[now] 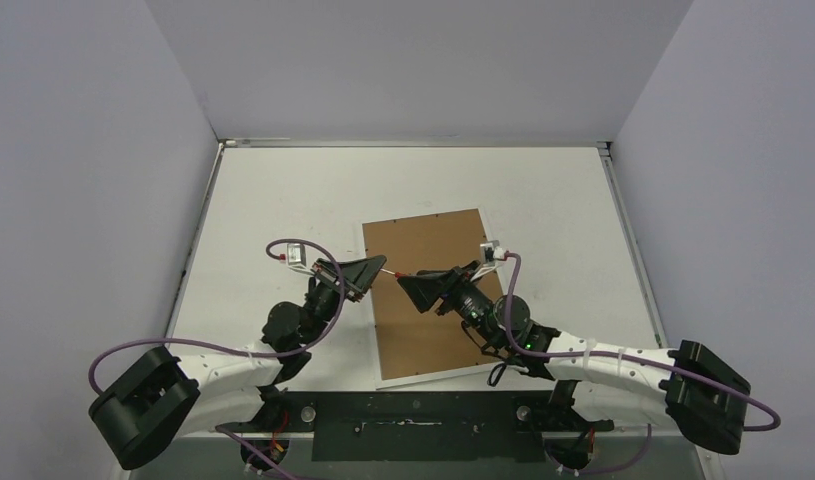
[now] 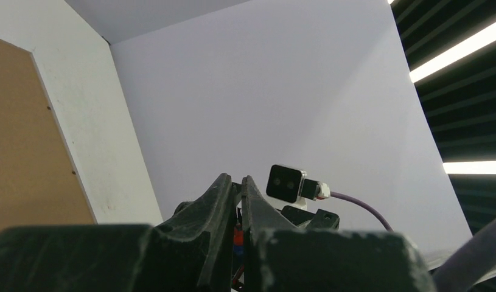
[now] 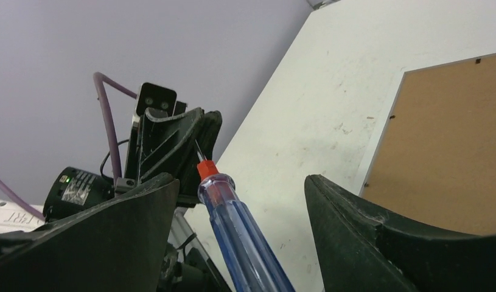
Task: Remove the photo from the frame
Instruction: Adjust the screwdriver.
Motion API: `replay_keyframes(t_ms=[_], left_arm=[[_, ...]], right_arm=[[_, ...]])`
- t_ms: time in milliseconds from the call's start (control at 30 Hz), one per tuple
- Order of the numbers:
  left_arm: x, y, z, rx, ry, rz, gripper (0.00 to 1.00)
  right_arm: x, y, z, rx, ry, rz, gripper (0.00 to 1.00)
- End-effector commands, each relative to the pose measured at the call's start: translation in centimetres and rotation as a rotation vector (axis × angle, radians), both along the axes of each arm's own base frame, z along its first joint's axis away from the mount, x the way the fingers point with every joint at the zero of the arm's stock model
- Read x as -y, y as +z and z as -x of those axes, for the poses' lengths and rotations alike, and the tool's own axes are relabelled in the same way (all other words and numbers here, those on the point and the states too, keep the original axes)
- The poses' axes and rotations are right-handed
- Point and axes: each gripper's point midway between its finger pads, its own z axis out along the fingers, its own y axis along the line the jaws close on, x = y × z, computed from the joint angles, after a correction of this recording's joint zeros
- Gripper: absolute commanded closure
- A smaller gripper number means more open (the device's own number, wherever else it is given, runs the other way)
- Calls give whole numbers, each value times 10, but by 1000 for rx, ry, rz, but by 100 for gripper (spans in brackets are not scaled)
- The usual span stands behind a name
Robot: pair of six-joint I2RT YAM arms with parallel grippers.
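The frame (image 1: pixel 430 295) lies face down on the table, its brown back up and a thin white border showing; the right wrist view shows one corner of the frame (image 3: pixel 452 152). The photo is hidden. Above the frame's left edge my two grippers meet tip to tip. My left gripper (image 1: pixel 382 268) is shut on the thin metal shaft of a red-and-blue screwdriver (image 3: pixel 239 231). My right gripper (image 3: pixel 240 182) stands open, its fingers wide on either side of the screwdriver's blue handle without touching it. In the left wrist view a bit of red and blue shows between my shut left gripper (image 2: pixel 240 182).
White table (image 1: pixel 283 200) enclosed by pale walls on the left, back and right. The right arm's wrist camera (image 2: pixel 286 184) sits just beyond my left fingertips. Purple cables (image 1: pixel 303 245) loop over both arms. The arm bases and a dark mounting plate (image 1: pixel 413 430) line the near edge.
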Motion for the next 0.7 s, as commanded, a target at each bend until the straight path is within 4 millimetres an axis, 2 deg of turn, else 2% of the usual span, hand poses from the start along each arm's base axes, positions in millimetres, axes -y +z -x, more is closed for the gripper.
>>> replay_keyframes(t_ms=[0,167,400,567,667], left_arm=[[-6,14,4,94,-23,-40,100],[-20,18,-1,104,-15,-35,100],[-18,25,-2,110,-29,-16,100],[-18,28,1,119,-42,1,100],[-20,28,3,120,-39,8,100]], right_arm=[[-7,23,19,5,181,-76,22],[4,28,14,-1,237,-134,18],[-4,34,9,23,359,-172,18],[-13,49,11,67,427,-228,27],[-12,46,9,64,410,-210,32]])
